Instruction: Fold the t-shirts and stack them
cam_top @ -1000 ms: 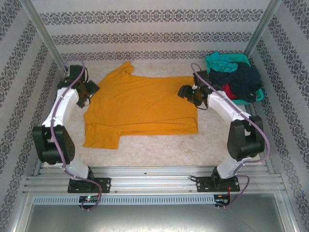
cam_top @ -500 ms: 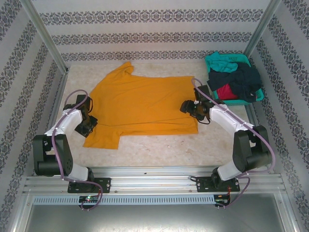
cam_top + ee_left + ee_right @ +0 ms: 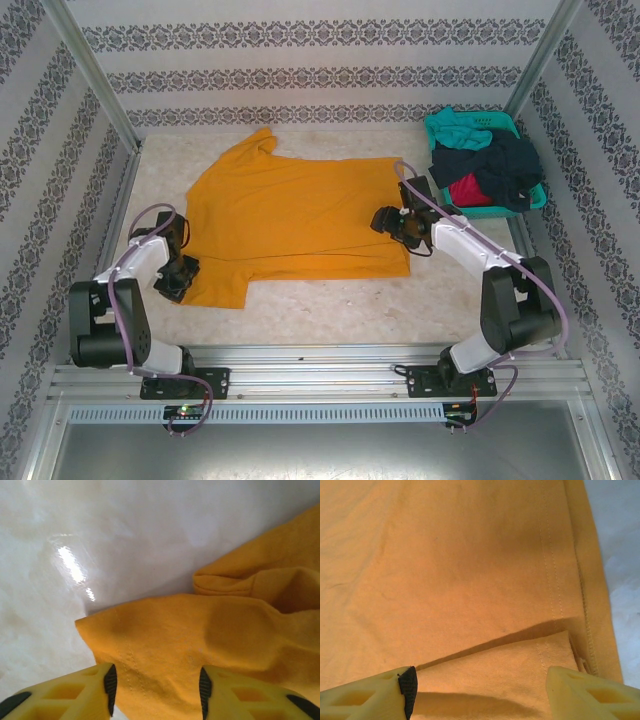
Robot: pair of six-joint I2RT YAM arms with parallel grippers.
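An orange-yellow t-shirt (image 3: 290,225) lies spread flat in the middle of the table, neck toward the left. My left gripper (image 3: 181,272) is at its near-left sleeve. In the left wrist view it (image 3: 155,690) stands open, with the sleeve cloth (image 3: 200,630) lying between its fingers. My right gripper (image 3: 386,219) hovers over the shirt's right hem. In the right wrist view it (image 3: 480,685) is open above a turned-over hem corner (image 3: 510,670) of the shirt (image 3: 445,570). Teal (image 3: 462,130), dark navy (image 3: 497,160) and red (image 3: 467,190) shirts are piled in the basket.
The teal plastic basket (image 3: 437,122) stands at the back right corner, beside my right arm. Patterned walls close in the table on three sides. Bare pale tabletop (image 3: 330,300) runs between the shirt and the arm bases.
My left gripper has travelled down the shirt's left side from the far shoulder to the near sleeve. The right gripper drew slightly nearer at first and has since held still.
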